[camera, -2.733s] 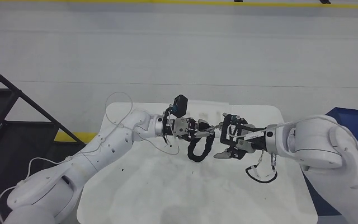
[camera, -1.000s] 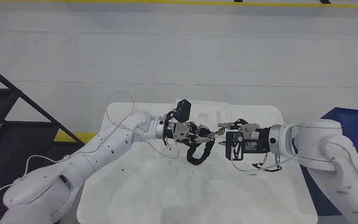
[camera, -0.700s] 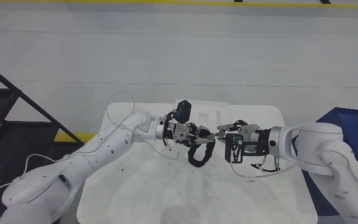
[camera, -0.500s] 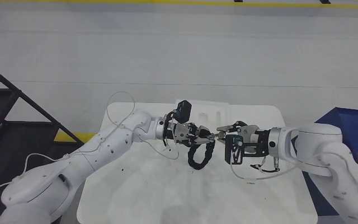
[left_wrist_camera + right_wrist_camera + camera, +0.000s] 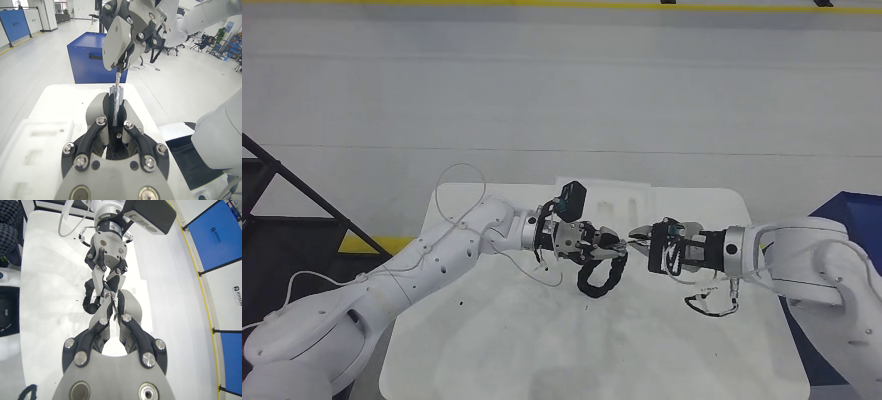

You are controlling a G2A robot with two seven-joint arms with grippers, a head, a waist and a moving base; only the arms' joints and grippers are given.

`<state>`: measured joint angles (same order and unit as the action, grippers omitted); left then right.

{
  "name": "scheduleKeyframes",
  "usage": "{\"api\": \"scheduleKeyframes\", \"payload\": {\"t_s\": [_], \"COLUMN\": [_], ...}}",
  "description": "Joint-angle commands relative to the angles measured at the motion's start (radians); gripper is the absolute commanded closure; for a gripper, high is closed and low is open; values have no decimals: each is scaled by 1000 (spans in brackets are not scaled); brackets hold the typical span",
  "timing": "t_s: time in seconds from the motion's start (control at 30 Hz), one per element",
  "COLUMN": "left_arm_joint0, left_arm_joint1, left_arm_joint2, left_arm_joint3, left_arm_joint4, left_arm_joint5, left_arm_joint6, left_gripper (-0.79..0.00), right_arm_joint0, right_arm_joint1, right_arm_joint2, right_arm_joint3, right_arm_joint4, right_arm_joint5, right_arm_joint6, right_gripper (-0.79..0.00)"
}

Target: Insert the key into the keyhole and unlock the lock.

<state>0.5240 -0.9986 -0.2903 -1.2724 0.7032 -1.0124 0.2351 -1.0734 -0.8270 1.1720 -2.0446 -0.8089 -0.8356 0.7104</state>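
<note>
The right gripper [image 5: 121,65] is closed firmly on the head of the key [image 5: 118,78], and the left gripper [image 5: 115,108] is closed on the lock [image 5: 116,98], a chrome cylinder with a black cable loop [image 5: 599,281] hanging under it. Both things are held in the air above the white table [image 5: 542,340], with the two grippers facing each other very near. The blade of the key points at the end face of the cylinder and its tip is at the keyhole; how deep it sits I cannot tell. I judge that the risk lies in the alignment: if the blade is a little tilted against the cylinder's axis, a push can jam it, twist the key in the pads, or make the lock slide back in the left gripper. The left wrist view shows blade and cylinder along their length, so their line is visible; the right wrist view shows instead the round end face. A white foam tray [image 5: 37,136] lies on the table beside the left gripper.
</note>
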Motion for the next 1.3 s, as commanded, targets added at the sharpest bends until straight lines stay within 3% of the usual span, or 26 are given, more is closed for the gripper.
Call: {"api": "scheduleKeyframes", "payload": {"t_s": [0.0, 0.33, 0.47, 0.5, 0.53, 0.57, 0.83, 1.1, 1.27], "left_arm_joint0": [-3, -8, -7, -6, -7, -8, -11, -15, 15], "left_arm_joint1": [0, -5, -9, -9, -10, -10, -8, 0, -16], "left_arm_joint2": [3, -1, 0, 1, 2, 2, 27, 115, 120], "left_arm_joint3": [1, 0, 1, 3, 7, 10, 37, 11, 14], "left_arm_joint4": [2, 52, 71, 73, 76, 80, 83, -12, -42], "left_arm_joint5": [0, 0, 0, 0, 0, 0, 0, 0, 0], "left_arm_joint6": [1, 25, 29, 29, 26, 20, -101, -221, -311], "left_gripper": [0, 0, 0, 0, 0, 0, 0, 0, 0], "right_arm_joint0": [3, 24, 29, 29, 27, 25, -10, -81, -122], "right_arm_joint1": [1, 9, 11, 12, 12, 13, 24, 37, 45], "right_arm_joint2": [-2, -17, -14, -13, -12, -9, 41, 131, 196], "right_arm_joint3": [5, 39, 47, 48, 49, 49, 62, 82, 91], "right_arm_joint4": [55, 387, 446, 454, 459, 465, 491, 489, 489], "right_arm_joint5": [22, 208, 249, 252, 254, 256, 249, 252, 244], "right_arm_joint6": [26, 258, 289, 289, 293, 295, 279, 221, 178], "right_gripper": [0, 0, 0, -200, -566, -785, -785, -785, -785]}}
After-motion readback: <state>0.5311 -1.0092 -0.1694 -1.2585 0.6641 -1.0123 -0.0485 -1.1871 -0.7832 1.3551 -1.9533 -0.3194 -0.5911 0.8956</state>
